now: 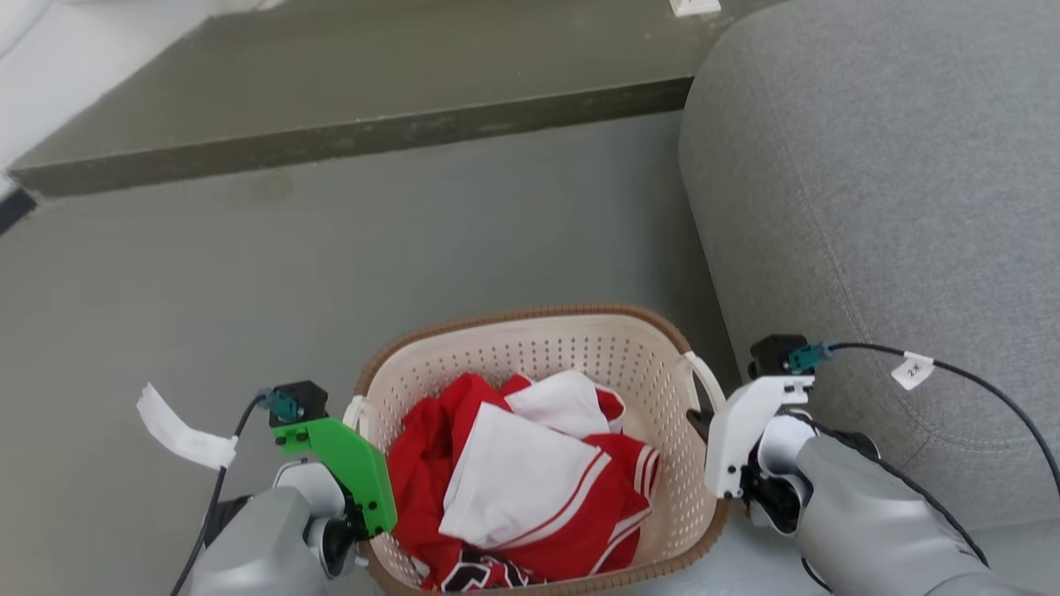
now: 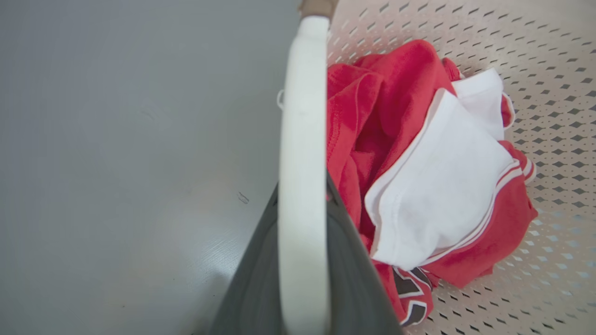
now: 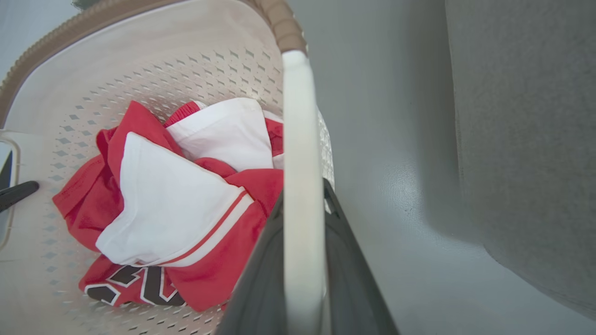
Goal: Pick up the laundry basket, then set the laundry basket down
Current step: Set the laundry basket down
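As left gripper (image 2: 302, 186) and right gripper (image 3: 302, 195) pinch its handles (image 1: 700, 372) | laundry basket (image 1: 530, 316) between (clothes (image 1: 513, 463) inside)

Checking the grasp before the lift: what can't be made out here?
- Left gripper: left wrist view, left handle covers the finger gap; open or shut unclear.
- Right gripper: right wrist view, right handle does the same.
- Basket: head view, near rim cut by the bottom edge.
- Shirt: right wrist view, print partly folded under, unreadable.
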Tool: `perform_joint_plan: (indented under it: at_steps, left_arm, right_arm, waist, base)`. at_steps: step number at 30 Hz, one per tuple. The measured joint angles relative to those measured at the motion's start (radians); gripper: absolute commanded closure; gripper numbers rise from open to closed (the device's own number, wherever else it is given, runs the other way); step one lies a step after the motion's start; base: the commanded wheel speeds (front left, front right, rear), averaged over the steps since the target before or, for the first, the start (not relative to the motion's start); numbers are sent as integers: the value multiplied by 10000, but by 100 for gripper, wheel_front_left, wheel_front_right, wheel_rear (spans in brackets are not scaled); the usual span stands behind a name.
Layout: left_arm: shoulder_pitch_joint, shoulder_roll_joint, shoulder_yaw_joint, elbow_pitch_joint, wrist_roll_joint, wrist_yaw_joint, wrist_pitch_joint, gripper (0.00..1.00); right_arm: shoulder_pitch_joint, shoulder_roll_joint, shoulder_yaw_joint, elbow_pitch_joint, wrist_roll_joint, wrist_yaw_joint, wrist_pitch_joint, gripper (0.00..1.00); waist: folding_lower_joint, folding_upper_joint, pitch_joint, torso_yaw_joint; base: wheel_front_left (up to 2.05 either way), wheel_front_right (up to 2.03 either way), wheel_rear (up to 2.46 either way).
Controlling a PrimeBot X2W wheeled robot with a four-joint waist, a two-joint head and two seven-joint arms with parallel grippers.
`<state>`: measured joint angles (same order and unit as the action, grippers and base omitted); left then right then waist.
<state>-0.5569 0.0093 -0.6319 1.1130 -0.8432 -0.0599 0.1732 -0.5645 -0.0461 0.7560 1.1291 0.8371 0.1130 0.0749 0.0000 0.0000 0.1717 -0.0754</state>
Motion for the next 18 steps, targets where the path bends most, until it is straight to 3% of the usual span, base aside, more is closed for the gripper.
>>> perform_joint_plan:
  at_steps: [18]
  left_arm:
    - [-721,44,29,-33,50,90,-604,100]
  right_arm:
    - [-732,-77,75,-176,-2,-6,-414,100]
  waist:
    - [1,0,1197,-72]
  base:
    - [0,0,0]
